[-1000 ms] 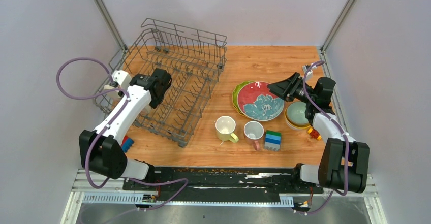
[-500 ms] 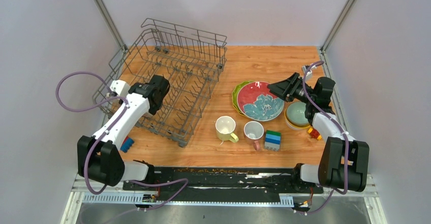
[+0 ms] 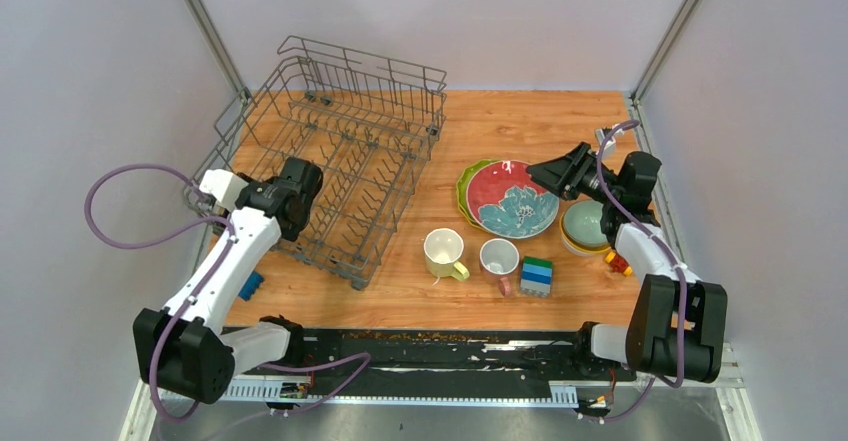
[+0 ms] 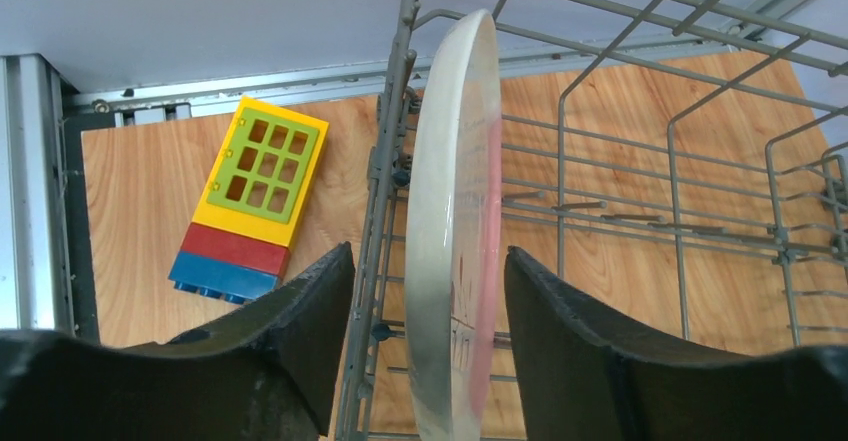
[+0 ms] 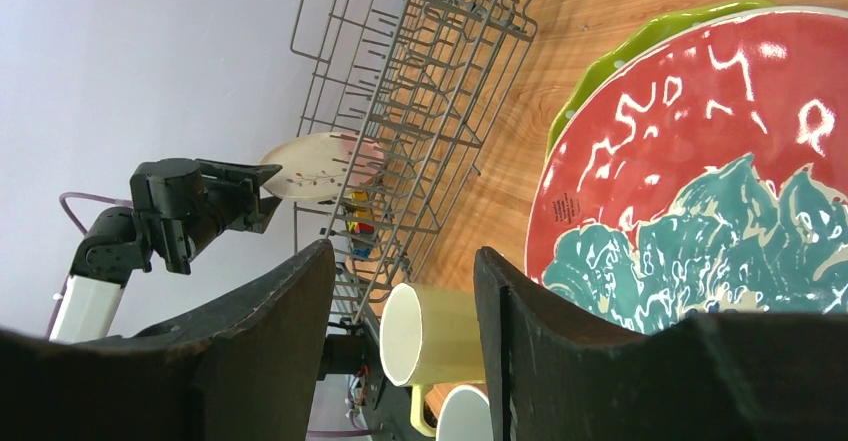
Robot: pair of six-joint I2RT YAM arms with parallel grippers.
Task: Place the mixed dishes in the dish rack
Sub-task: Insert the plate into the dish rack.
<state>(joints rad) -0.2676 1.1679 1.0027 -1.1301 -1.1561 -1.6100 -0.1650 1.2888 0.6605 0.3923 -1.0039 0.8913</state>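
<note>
One white-and-pink plate (image 4: pixel 450 211) stands on edge inside the dish rack (image 3: pixel 400 91), just within its left wall. The left pincer (image 4: pixel 428 256) straddles the plate with jaws apart, not clamping it. The right pincer (image 5: pixel 402 256) hangs wide and empty above a red plate (image 5: pixel 700 161) lying on a green plate (image 5: pixel 640 51). A yellow mug (image 3: pixel 442 252) and a white mug (image 3: pixel 499 258) sit on the desk (image 3: pixel 520 121).

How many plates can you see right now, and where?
3. White-pink plate stands on edge in the dish rack; red patterned plate lies on a green plate right of the rack. More could hide under that stack.
</note>
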